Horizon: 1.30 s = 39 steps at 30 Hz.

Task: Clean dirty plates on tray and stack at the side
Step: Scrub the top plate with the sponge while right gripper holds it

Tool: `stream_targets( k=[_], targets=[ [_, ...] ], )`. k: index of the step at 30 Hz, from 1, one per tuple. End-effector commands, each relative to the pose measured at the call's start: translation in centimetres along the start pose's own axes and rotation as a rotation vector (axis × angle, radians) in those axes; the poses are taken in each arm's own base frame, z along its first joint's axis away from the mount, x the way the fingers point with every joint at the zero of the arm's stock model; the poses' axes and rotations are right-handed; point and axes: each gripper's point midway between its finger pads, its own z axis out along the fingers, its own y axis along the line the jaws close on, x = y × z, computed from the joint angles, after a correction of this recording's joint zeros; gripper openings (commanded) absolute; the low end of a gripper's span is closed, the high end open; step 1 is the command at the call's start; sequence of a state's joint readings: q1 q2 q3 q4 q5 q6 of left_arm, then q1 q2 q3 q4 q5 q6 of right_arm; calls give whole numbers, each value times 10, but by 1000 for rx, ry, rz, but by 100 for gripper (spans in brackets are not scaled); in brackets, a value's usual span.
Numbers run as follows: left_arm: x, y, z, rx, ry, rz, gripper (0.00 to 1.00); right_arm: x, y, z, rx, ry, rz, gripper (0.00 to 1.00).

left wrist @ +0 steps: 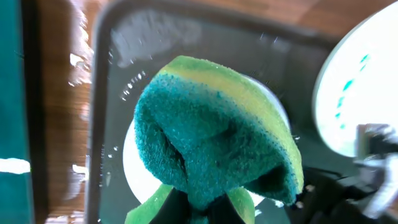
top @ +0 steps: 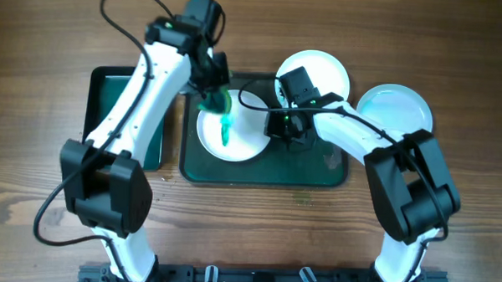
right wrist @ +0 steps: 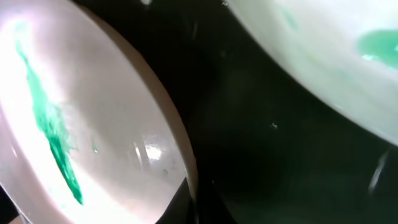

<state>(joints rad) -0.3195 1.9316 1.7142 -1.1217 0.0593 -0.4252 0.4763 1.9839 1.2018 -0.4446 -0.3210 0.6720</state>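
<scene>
The dark-green tray holds a white plate with a teal smear down its middle. My left gripper is shut on a green and yellow sponge just above that plate's far edge. My right gripper is shut on the plate's right rim, which sits between its jaws. A second plate with teal marks lies at the tray's back edge; it also shows in the right wrist view. A third white plate lies on the table right of the tray.
A smaller deep green tray stands left of the large one, under my left arm. The wooden table runs round both trays. The right part of the large tray is wet and bare.
</scene>
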Motion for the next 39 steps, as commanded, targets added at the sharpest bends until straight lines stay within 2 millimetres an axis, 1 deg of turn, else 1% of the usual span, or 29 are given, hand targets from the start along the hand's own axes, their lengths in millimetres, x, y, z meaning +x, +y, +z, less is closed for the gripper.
stream_targets(
  k=[1,5,9,14,17,19,20,23,25,26,28,29,31,33,34,37,39],
  targets=[
    [19,2,25,-2,49,1,4,3,2,8,-17,38,-20,4],
    [29,10,56,-4,52,8,4,3,3,8,-20,40,-24,4],
    [38,16,78,0,47,12,4,3,4,8,-22,38,-31,4],
    [55,27,110,-15,74,10,4,3,4,8,-25,39,-31,4],
    [63,29,123,-22,103,13,4,3,4,8,-26,38,-32,4],
    [68,20,124,22,127,23,4,2,5,8,-27,36,-33,4],
    [72,9,123,79,146,54,4,2,5,8,-27,36,-33,4],
    [86,-37,112,344,209,198,4,2,5,8,-27,37,-33,4],
    [92,-60,101,494,227,272,4,3,5,8,-30,38,-35,4],
    [92,-64,99,516,225,274,4,3,5,8,-30,38,-36,4],
    [89,-65,100,512,210,276,4,2,5,8,-30,38,-37,4],
    [86,-61,102,491,199,268,4,3,5,8,-30,38,-36,4],
    [76,-43,112,363,163,200,4,3,5,8,-30,39,-37,4],
    [65,-18,120,214,122,118,4,3,5,8,-30,39,-37,4],
    [60,0,122,110,100,65,4,3,5,8,-30,38,-37,4],
    [53,49,117,-163,45,-65,4,3,5,8,-30,38,-37,4],
    [50,70,110,-283,12,-106,4,3,5,8,-30,38,-37,4]
  ],
)
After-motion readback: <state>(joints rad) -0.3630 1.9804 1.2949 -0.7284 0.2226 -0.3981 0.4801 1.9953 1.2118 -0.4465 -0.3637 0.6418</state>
